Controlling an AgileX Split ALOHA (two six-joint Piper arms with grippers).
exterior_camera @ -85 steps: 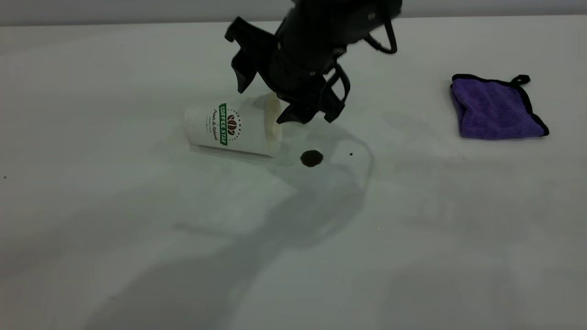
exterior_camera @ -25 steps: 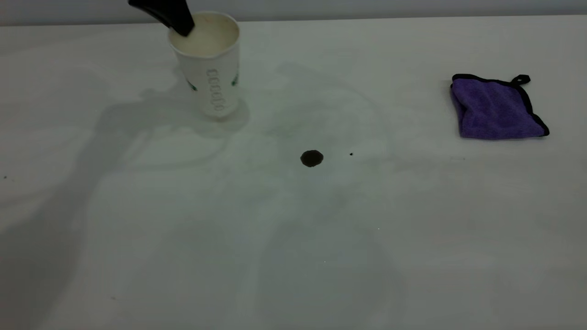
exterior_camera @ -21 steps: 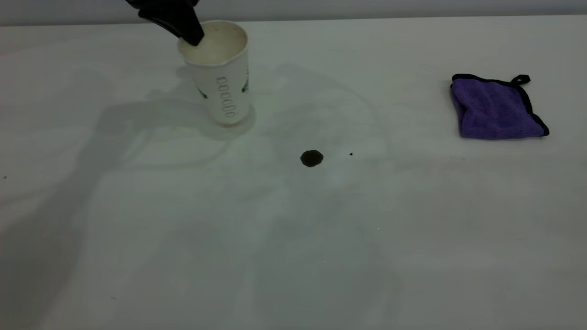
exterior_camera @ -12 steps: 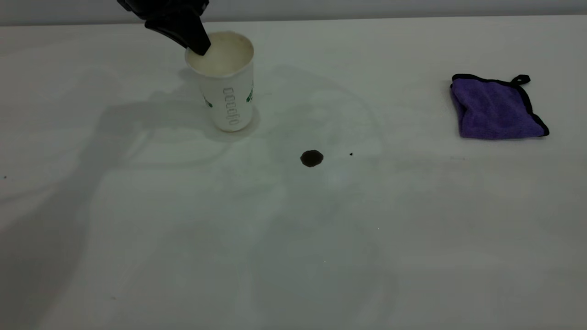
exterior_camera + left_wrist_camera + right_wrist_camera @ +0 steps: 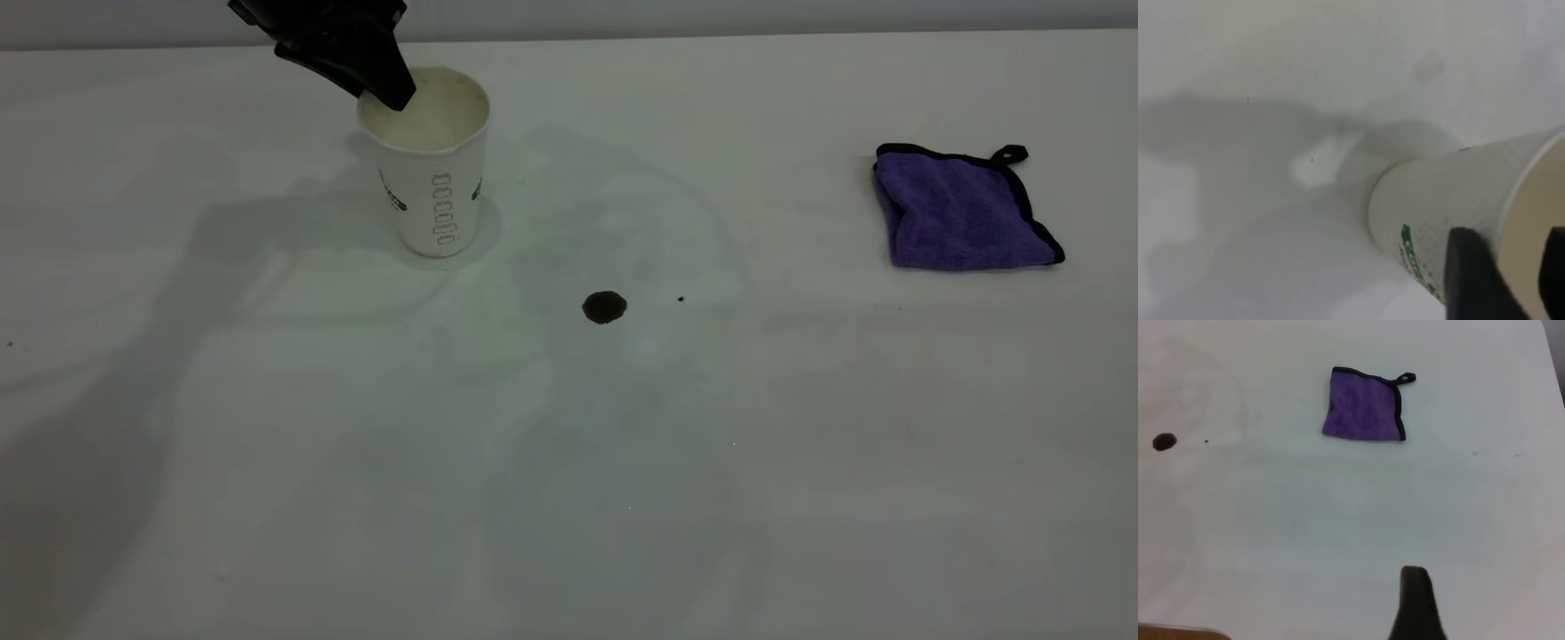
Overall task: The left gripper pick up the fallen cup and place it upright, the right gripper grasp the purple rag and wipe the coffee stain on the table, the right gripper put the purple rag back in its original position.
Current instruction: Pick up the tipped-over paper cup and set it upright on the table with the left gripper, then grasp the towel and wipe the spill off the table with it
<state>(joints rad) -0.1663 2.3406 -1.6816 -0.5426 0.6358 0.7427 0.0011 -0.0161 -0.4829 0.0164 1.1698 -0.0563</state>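
Exterior view: white paper cup [image 5: 433, 182] upright on tabletop [image 5: 569, 462] | left gripper [image 5: 378, 80] jaws opening at rim | brown coffee stain [image 5: 605, 308] unwiped | purple microfibre rag [image 5: 962, 210] untouched | right gripper [image 5: 1417, 603] jaws: can't tell

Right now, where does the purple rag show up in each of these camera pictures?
Exterior view: the rag lies flat at the right of the table, far from the cup.
Left wrist view: not in it; only the cup and table show.
Right wrist view: the rag lies flat, apart from everything.
Shared landmark: the coffee stain, in the exterior and right wrist views.
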